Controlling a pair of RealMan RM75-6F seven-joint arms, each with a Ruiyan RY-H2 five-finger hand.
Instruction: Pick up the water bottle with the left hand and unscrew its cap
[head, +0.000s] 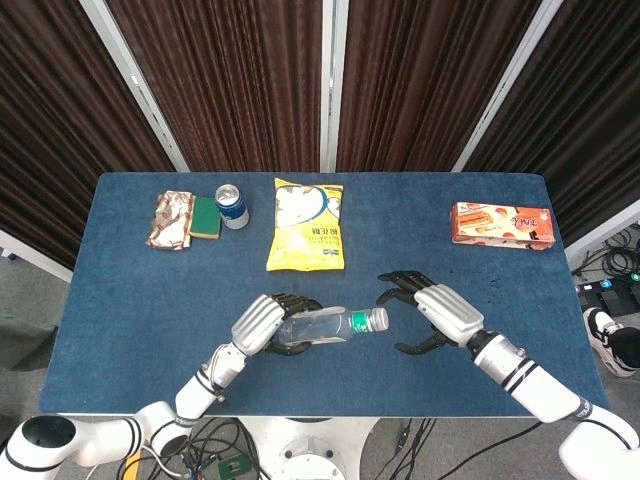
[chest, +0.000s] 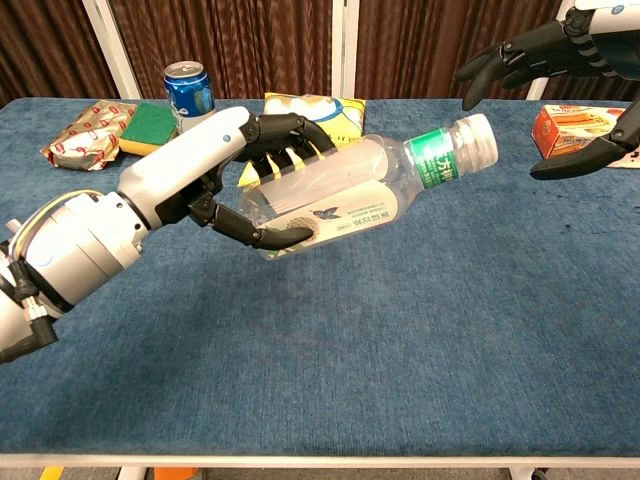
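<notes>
table: the dark blue cloth-covered table (head: 120, 300) carries all the loose items along its far edge; the hands work above its near half.
left hand: the white-backed left hand (head: 262, 323) with black fingers (chest: 262, 236) wraps around the body of the bottle, thumb under and the rest over the top, holding it clear of the cloth.
right hand: the right hand (head: 432, 313) hangs just beside the cap end, fingers spread wide and thumb (chest: 572, 161) apart from them, holding nothing and not touching the bottle.
bottle: the clear plastic water bottle (chest: 360, 197) with a green neck label lies nearly level in the left hand, neck tipped slightly up and pointing toward the right hand.
cap: the white screw cap (chest: 483, 136) sits on the bottle's neck, near the right hand's fingertips.
chip bag: a yellow snack bag (head: 307, 226) lies flat at the far centre.
biscuit box: an orange-red carton (head: 502, 224) lies far right.
wrapped packet: a red-and-cream wrapped packet (head: 170, 219) lies far left.
sponge: a green sponge (head: 205, 217) lies between packet and can.
can: a blue drinks can (head: 232, 206) stands upright just beside the sponge.
</notes>
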